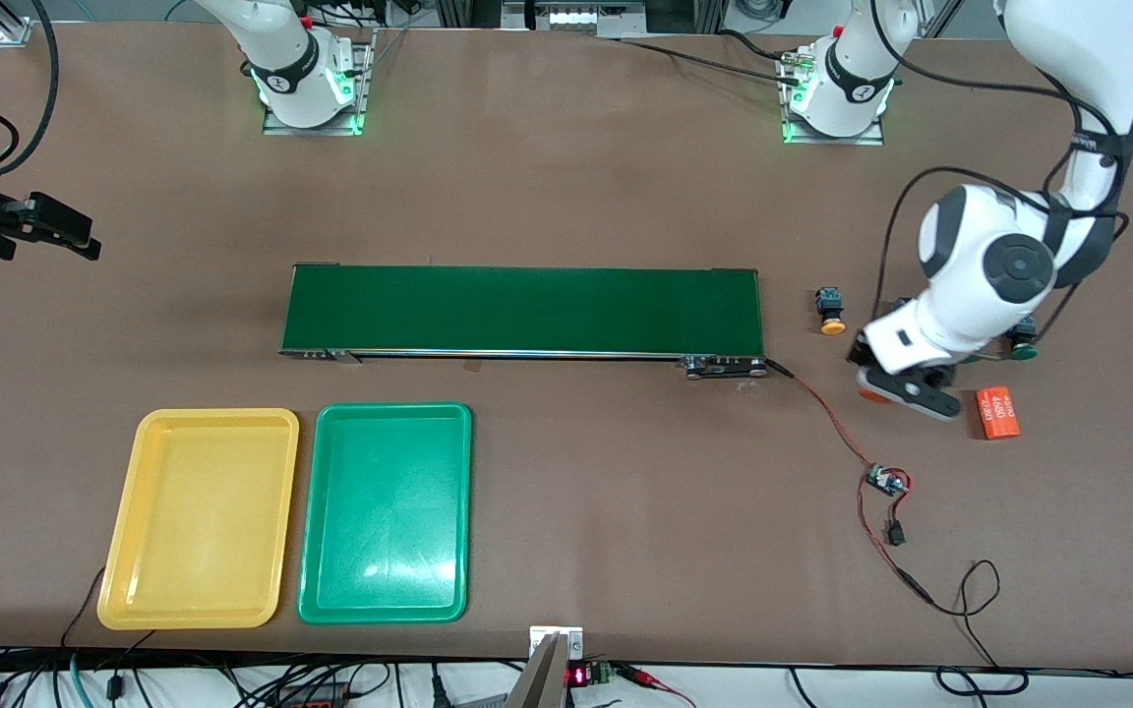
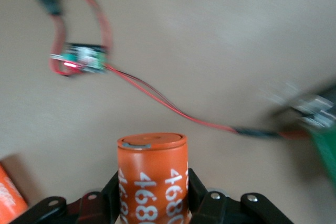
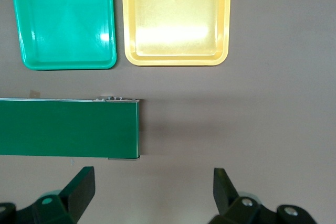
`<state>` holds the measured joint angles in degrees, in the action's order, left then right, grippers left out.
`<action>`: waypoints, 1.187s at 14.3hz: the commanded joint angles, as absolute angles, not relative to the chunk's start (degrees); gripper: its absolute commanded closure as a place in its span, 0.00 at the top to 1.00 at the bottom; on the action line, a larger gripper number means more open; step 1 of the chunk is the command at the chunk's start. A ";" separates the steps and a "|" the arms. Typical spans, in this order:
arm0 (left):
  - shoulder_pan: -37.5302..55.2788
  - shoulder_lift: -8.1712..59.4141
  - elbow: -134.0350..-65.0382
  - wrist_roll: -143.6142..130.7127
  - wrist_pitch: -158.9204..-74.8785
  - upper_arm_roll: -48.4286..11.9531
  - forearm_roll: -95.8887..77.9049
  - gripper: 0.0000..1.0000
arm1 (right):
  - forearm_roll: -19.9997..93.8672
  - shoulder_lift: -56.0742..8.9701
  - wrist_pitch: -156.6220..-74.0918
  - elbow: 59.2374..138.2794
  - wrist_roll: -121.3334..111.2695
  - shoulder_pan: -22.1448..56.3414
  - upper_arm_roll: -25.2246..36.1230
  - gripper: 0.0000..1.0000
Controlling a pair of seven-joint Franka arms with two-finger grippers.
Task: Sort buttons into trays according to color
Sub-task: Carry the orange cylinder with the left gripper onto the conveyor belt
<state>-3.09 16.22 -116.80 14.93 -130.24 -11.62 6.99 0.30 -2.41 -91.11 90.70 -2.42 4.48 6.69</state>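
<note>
My left gripper (image 1: 883, 385) is shut on an orange cylinder (image 2: 152, 174) printed "4680", gripped by its sides at the left arm's end of the table. A yellow-capped button (image 1: 830, 311) stands on the table beside it, toward the conveyor. A green-capped button (image 1: 1024, 348) shows partly under the left arm. The yellow tray (image 1: 198, 421) and the green tray (image 1: 389, 411) lie side by side, nearer to the front camera than the conveyor, with nothing in them. My right gripper (image 3: 152, 182) hangs open over bare table off the conveyor's end, holding nothing.
A long dark-green conveyor belt (image 1: 522, 310) crosses the middle. A second orange "4680" cylinder (image 1: 997, 413) lies beside the left gripper. Red and black wires with a small circuit board (image 1: 886, 481) run from the conveyor's end toward the front edge.
</note>
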 commanded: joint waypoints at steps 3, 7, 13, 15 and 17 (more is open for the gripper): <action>-3.87 15.47 -110.57 20.90 -114.01 -21.51 7.38 0.26 | -0.53 -1.85 -91.05 90.88 -2.64 4.48 6.42 1.00; -3.16 18.45 -109.87 37.85 -114.34 -26.09 4.68 0.23 | -0.53 -1.93 -91.14 90.88 -2.64 4.40 6.42 1.00; -2.46 21.45 -113.10 55.28 -121.63 -31.90 4.04 0.22 | -0.53 -1.85 -91.14 90.79 -2.64 4.40 6.50 1.00; -1.15 22.32 -116.17 55.28 -128.63 -31.90 4.48 0.21 | -0.61 -1.93 -91.23 90.79 -2.64 4.39 6.50 1.00; -1.58 23.99 -119.00 55.37 -135.25 -31.82 4.48 0.31 | -0.62 -1.93 -91.23 90.79 -2.64 4.39 6.50 1.00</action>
<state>-1.04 23.08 -116.41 53.36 -130.45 -31.63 4.64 0.16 -2.41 -91.15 90.70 -2.42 4.49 6.71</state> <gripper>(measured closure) 0.515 0.000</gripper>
